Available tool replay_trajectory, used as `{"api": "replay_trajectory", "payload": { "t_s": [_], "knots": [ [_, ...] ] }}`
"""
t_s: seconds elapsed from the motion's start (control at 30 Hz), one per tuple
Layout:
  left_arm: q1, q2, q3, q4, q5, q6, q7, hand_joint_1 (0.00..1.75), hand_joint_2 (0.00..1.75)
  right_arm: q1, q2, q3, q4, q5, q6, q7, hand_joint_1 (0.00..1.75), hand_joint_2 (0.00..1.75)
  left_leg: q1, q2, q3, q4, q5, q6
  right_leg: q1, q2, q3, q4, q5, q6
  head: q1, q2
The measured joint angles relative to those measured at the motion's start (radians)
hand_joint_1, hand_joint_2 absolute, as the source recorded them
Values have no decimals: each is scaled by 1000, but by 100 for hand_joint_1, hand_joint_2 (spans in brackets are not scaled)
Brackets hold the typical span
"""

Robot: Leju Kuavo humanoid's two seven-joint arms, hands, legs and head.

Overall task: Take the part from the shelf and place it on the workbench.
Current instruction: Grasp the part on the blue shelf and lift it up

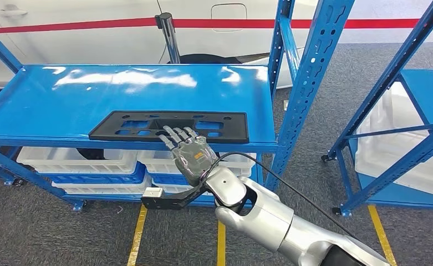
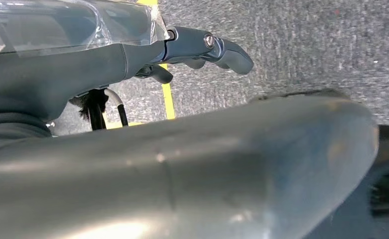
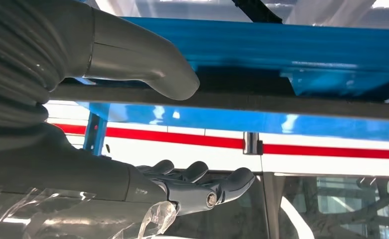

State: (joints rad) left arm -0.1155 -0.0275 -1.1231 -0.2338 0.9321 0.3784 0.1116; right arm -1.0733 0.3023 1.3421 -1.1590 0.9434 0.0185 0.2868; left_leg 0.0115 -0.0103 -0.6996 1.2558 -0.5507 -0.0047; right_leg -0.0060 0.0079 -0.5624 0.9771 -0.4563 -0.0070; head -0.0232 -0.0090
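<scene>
A flat black part (image 1: 230,130) with several cut-outs lies along the front edge of the blue shelf (image 1: 120,88). My right hand (image 1: 190,154) reaches up to the middle of the part's near edge, its fingers spread over the top of it. In the right wrist view the part's dark edge (image 3: 282,102) runs between the thumb (image 3: 147,64), which is close to it, and the fingers (image 3: 202,184), which stand well apart from it. The hand grips nothing. My left hand (image 2: 217,47) hangs over the grey floor, its fingers loosely extended and holding nothing.
White bins (image 1: 75,160) sit on the lower level under the shelf. A second blue rack (image 1: 413,127) stands to the right, with grey floor between the two. A white vehicle body with a red barrier belt in front of it is behind. Yellow lines (image 1: 137,233) mark the floor.
</scene>
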Motion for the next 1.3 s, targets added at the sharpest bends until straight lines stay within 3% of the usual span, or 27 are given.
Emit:
{"api": "replay_trajectory", "payload": {
  "t_s": [0.03, 0.1, 0.17, 0.27, 0.33, 0.37, 0.43, 0.47, 0.5, 0.53, 0.6, 0.67, 0.77, 0.83, 0.87, 0.97, 1.0, 1.03, 1.1, 1.17, 1.3],
  "knots": [
    [0, 0, 0, 0, 0, 0, 0, 0, 0, 1, 0, 1, 1, 0, 1, 0, 0, 175, -2, 0, 3, -38, 40, 5, 1, 1, 11, 0, -8, 0, 0, 0],
    [1, 0, 0, 0, 1, 0, 0, 0, 0, -1, 1, 2, 2, -1, 2, -1, 0, 175, -7, -1, 48, -180, 134, 18, 3, 3, 35, -1, -25, 4, 0, 0],
    [0, 0, 0, 1, 2, 0, 0, 0, 0, -3, 3, 3, 3, -1, 4, -2, 0, 175, -15, -1, 86, -276, 173, 28, 5, 6, 49, -3, -40, 12, 0, -1],
    [0, 0, 0, 2, 4, 0, -2, 0, 0, -4, 5, 7, 3, -3, 7, -4, 0, 175, -17, -1, 99, -294, 163, 39, 5, 7, 55, -8, -50, 26, 1, 0],
    [0, -1, 0, 2, 6, 0, -3, 0, 0, -4, 8, 8, 3, -4, 7, -5, 0, 175, -11, -1, 110, -301, 158, 49, 4, 4, 39, 35, -74, 37, 1, 0],
    [-1, -1, 0, 2, 6, 0, -4, 0, 0, -4, 8, 8, 3, -5, 7, -5, 0, 175, -9, 0, 116, -303, 155, 55, 3, 3, 13, 89, -97, 42, 1, 0],
    [-1, -1, 0, 2, 7, 0, -6, 0, 0, -2, 8, 10, 4, -9, 9, -7, 0, 175, -9, 0, 125, -303, 145, 62, 1, 2, -70, 232, -144, 48, 1, 0],
    [0, -1, 0, 2, 8, 0, -7, 0, 0, 0, 7, 11, 5, -11, 12, -8, 0, 175, -9, 0, 132, -303, 139, 62, -1, 2, -106, 281, -150, 51, 1, 0],
    [1, -1, 0, 2, 9, 1, -8, 0, 0, 2, 7, 13, 6, -13, 16, -10, 0, 175, -8, -1, 140, -303, 132, 61, -2, 2, -127, 295, -136, 52, 1, 0],
    [2, -1, 0, 2, 11, 1, -9, 0, 0, 4, 6, 15, 7, -16, 22, -13, 0, 175, -7, -2, 150, -303, 125, 59, -4, 1, -126, 267, -101, 53, 1, 0],
    [1, -1, 0, 2, 17, 2, -12, 0, 0, 4, 6, 20, 10, -26, 47, -21, 0, 175, -6, -5, 172, -303, 108, 51, -6, -3, -83, 135, -8, 52, 1, 0],
    [-1, -1, 0, 2, 24, 4, -14, 0, 0, -1, 7, 26, 12, -41, 86, -28, 0, 175, -8, -7, 184, -303, 93, 39, -5, -5, -42, 32, 31, 44, 1, -1],
    [-1, -1, 1, 3, 33, 6, -16, 0, 0, -8, 13, 36, 17, -73, 151, -39, 0, 175, -9, -7, 188, -309, 83, 23, -1, -3, -32, 8, 22, 24, 0, -1],
    [-2, 0, 1, 3, 39, 8, -18, 0, 0, -14, 19, 44, 22, -94, 191, -48, 0, 175, -7, -4, 177, -278, 65, 12, -5, -1, -26, 4, 19, 11, -1, 0],
    [-2, 0, 2, 3, 42, 9, -19, 0, 0, -16, 24, 50, 26, -102, 205, -52, 0, 175, -5, -4, 151, -228, 44, 7, -7, -1, -22, 3, 16, 6, -1, 0],
    [0, 0, 2, 3, 46, 11, -20, 0, 0, -18, 30, 68, 37, -120, 227, -60, 0, 175, -2, -2, 22, -18, -16, -5, -5, -2, -9, 3, 2, -3, -1, 0],
    [1, 0, 2, 3, 46, 11, -21, 0, 0, -18, 30, 74, 41, -126, 230, -62, 0, 175, -3, -1, -4, 7, -7, -5, -4, -1, -2, 3, -4, -3, -1, 0],
    [1, 0, 2, 3, 46, 11, -21, 0, 0, -18, 31, 78, 44, -130, 233, -65, 0, 175, -3, -1, -10, -9, 22, -3, -3, -1, 7, 3, -11, -2, -1, 0],
    [1, 0, 2, 3, 45, 11, -21, 0, 0, -20, 34, 84, 49, -137, 235, -68, 0, 175, -7, -1, 27, -141, 118, 10, -2, 1, 29, 2, -26, 2, -1, 0],
    [1, 1, 2, 4, 44, 11, -21, 0, 0, -24, 36, 87, 54, -140, 235, -68, 0, 175, -15, -1, 71, -256, 173, 26, 0, 3, 42, 0, -40, 10, -1, 0],
    [1, 1, 3, 5, 42, 11, -20, 0, 0, -29, 40, 93, 58, -143, 231, -65, 0, 175, -19, -2, 96, -296, 163, 44, 0, 3, 52, -5, -54, 31, 0, 0]
  ]
}}
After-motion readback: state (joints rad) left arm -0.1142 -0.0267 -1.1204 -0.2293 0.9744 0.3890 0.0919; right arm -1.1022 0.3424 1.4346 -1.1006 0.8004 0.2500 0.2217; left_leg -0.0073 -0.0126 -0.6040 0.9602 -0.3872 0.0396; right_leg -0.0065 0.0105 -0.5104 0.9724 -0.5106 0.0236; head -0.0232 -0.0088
